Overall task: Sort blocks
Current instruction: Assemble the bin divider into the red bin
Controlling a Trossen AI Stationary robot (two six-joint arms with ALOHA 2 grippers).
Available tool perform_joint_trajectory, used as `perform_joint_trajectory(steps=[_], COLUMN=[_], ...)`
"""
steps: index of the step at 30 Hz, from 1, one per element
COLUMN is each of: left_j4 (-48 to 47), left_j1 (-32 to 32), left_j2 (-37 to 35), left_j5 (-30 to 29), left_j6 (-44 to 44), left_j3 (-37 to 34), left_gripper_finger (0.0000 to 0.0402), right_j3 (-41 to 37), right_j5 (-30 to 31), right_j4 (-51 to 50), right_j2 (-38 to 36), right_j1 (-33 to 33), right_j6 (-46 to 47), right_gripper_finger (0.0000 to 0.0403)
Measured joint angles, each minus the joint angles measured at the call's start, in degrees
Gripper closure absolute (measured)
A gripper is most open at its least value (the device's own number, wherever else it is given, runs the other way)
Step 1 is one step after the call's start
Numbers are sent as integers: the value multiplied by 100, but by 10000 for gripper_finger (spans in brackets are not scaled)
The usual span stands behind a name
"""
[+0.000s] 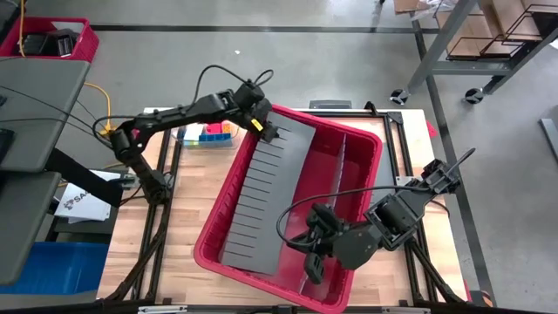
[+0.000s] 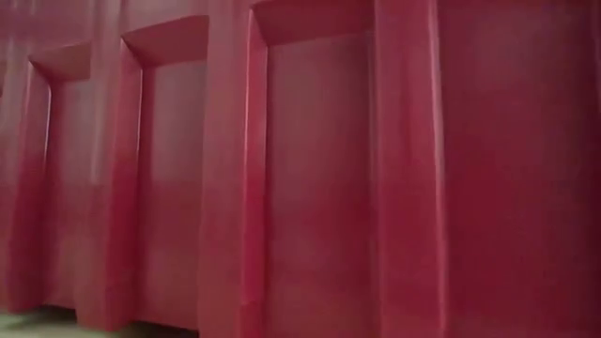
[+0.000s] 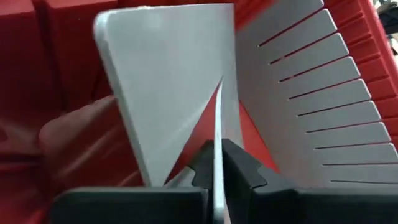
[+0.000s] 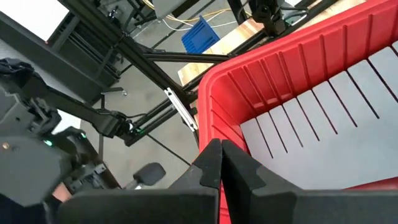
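Note:
A few coloured blocks (image 1: 212, 133) lie on the table at the far left, just outside the big red bin (image 1: 253, 281). Grey slotted divider sheets (image 1: 266, 196) lie slanted inside the bin. My left gripper (image 1: 266, 131) is at the bin's far left corner, shut on a thin grey sheet (image 3: 217, 124) that the left wrist view shows edge-on. My right gripper (image 1: 312, 269) hangs shut over the bin's near side with nothing between its fingers (image 4: 208, 163). The low view shows only the bin's red wall (image 2: 300, 169). My left gripper pinches a thin grey divider sheet by its edge (image 3: 218, 146) between its two fingers (image 3: 242, 168). It comes slanting down from the table's left side, at the bin's far left corner. The rest of the sheet reaches on into the bin; its lower end rests by the bin's near wall.
The bin fills most of the wooden table (image 1: 187, 227) and stands askew on it. An upright grey divider (image 1: 342, 170) runs along its inside. A blue crate (image 1: 52, 266) sits on the floor at the left, and a shelf frame (image 1: 488, 44) stands beyond the far right.

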Motion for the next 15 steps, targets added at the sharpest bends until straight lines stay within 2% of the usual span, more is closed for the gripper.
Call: perform_joint_trajectory(steps=[8,11,15], left_j4=[-404,-141,652], left_j1=[45,33,-31], left_j2=[-1014,-1466,-1950], left_j5=[189,568,953], left_j6=[236,-257,-974], left_j3=[2,2,2], left_gripper_finger=[399,400,400], right_j3=[-17,-17,-28], right_j5=[-248,-253,-44], right_j4=[-75,-12,7], right_j2=[188,391,632], right_j1=[-56,-333,-661], right_j6=[15,174,226], right_gripper_finger=[403,403,403])
